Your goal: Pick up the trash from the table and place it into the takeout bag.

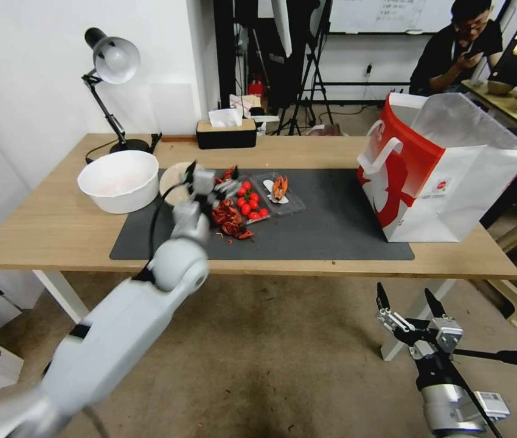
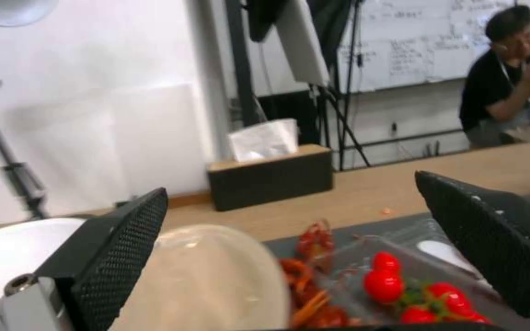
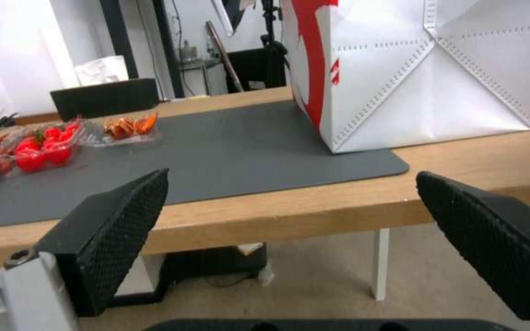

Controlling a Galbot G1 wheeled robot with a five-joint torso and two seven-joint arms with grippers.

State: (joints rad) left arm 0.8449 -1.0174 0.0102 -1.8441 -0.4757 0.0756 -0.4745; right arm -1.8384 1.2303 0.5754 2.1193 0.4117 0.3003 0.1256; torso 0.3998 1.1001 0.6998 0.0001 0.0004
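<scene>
One beige bowl [image 2: 216,280] sits between the wide-open left gripper [image 2: 290,257] fingers; it looks light and bendy, so pinch its rim gently; right gripper [image 1: 409,304] waits open, low

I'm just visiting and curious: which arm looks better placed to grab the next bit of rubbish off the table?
Probably the left. The left gripper hangs open over the table, right above the beige bowl and the red scraps. The right gripper is open too, but sits below the table's front edge, near the takeout bag.

Takeout bag [image 1: 447,176] upright (red-white); beige bowl [image 1: 173,182] on mat.
</scene>
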